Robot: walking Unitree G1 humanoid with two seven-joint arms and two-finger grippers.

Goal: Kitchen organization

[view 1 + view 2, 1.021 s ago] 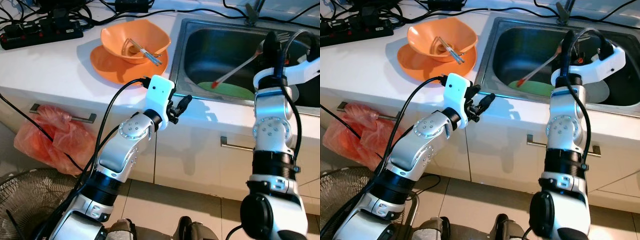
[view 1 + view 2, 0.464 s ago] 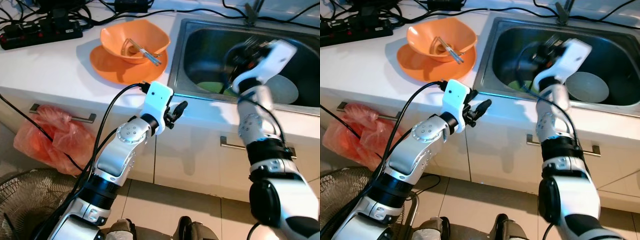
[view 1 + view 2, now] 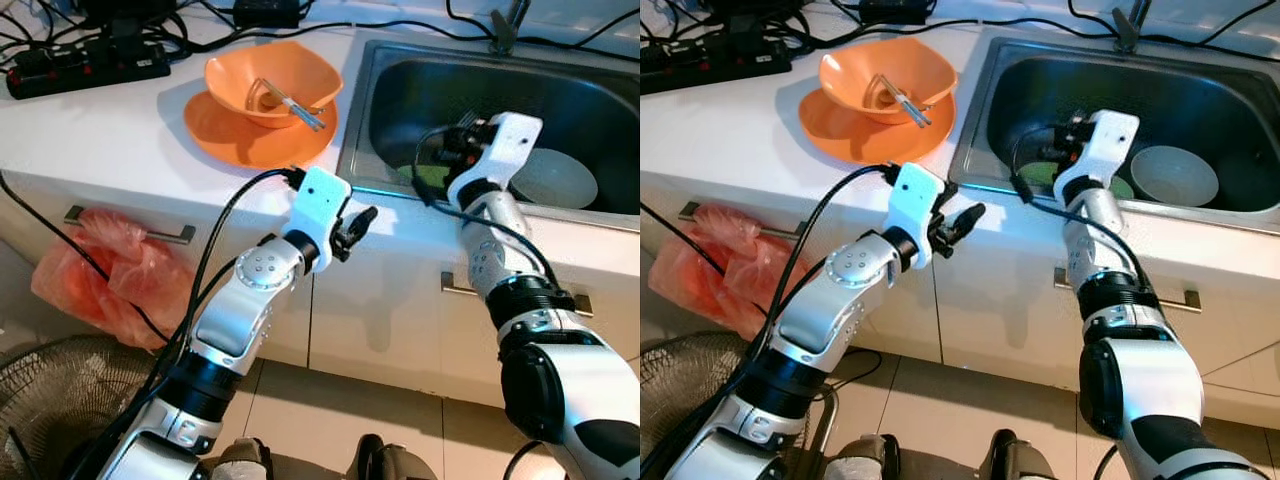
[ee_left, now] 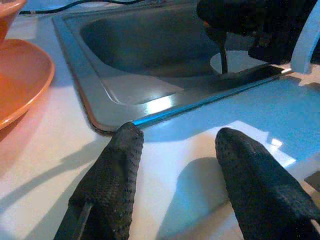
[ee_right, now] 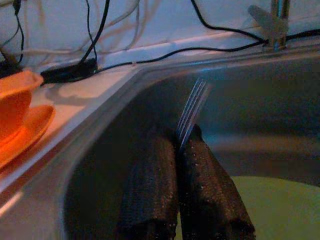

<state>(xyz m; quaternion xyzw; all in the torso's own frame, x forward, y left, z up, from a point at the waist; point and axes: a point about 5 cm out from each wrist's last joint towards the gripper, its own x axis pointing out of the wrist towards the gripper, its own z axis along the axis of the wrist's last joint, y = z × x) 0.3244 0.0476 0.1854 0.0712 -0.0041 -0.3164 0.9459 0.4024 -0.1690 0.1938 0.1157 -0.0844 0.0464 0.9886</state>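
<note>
My right gripper (image 3: 447, 150) is low over the left part of the steel sink (image 3: 356, 120), shut on a metal fork (image 5: 193, 106) whose tines stick out past the black fingers (image 5: 152, 180). A green plate (image 3: 1041, 173) lies on the sink floor beneath it, and a pale bowl (image 3: 553, 178) sits to its right. On the counter, an orange bowl (image 3: 268, 75) holding utensils rests on an orange plate (image 3: 232, 135). My left gripper (image 3: 361, 221) hovers open over the counter's front edge by the sink's near left corner, with nothing between its fingers (image 4: 119, 165).
A black power strip (image 3: 85, 68) with tangled cables lies at the counter's back left. The faucet (image 3: 504, 22) stands behind the sink. A red plastic bag (image 3: 105, 280) hangs from a drawer handle, and a fan (image 3: 45, 400) stands on the floor below.
My right arm swung from upright at the sink's front edge down and leftward into the sink, still shut on the fork. The left arm barely moved.
</note>
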